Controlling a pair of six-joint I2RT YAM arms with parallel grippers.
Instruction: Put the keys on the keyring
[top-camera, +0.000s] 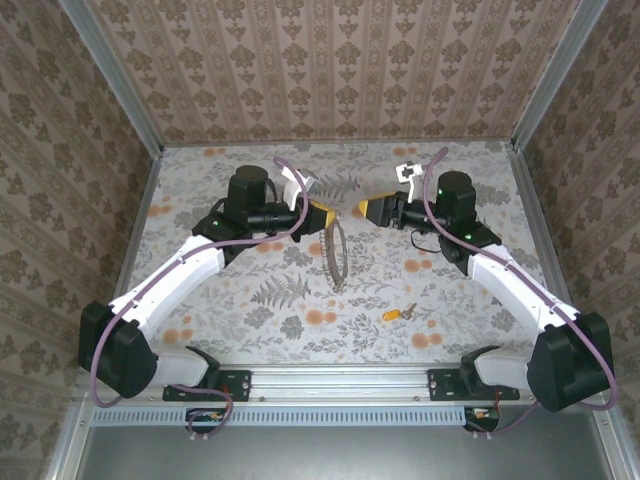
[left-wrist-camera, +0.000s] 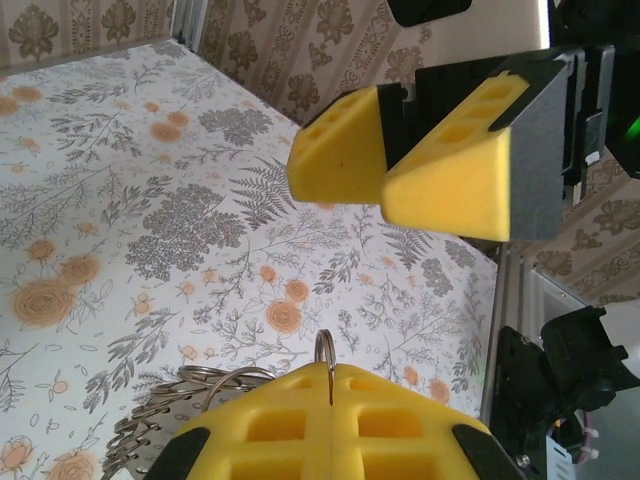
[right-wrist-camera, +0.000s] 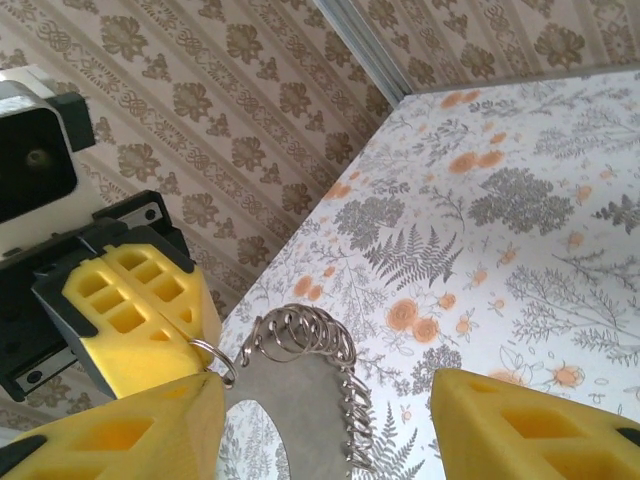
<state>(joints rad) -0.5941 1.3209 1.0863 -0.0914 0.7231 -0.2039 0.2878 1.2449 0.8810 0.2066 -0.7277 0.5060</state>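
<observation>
Holding the keyring (top-camera: 337, 256) by a small wire ring (left-wrist-camera: 324, 350) at its upper end, the left gripper (left-wrist-camera: 330, 392) has its yellow pads pressed flat together, with the thin ring nipped in the seam between them and projecting past the pad tips. The rest of the keyring, a flat grey metal band with wire rings along its edge, hangs away from this grip as a narrow oval loop over the floral table (top-camera: 250, 300); whether its lower end rests on the surface cannot be determined. The right gripper (top-camera: 372, 208) faces the left one at close range, its fingers (right-wrist-camera: 520, 420) spread wide and holding nothing. In the right wrist view the bunched rings sit in the gap between those fingers, close to one pad and well clear of the other; contact with the nearer pad cannot be confirmed. The key (top-camera: 397, 314), with its orange-yellow head and short blade, lies flat on the table nearer the right arm, well apart from both grippers and from the keyring.
</observation>
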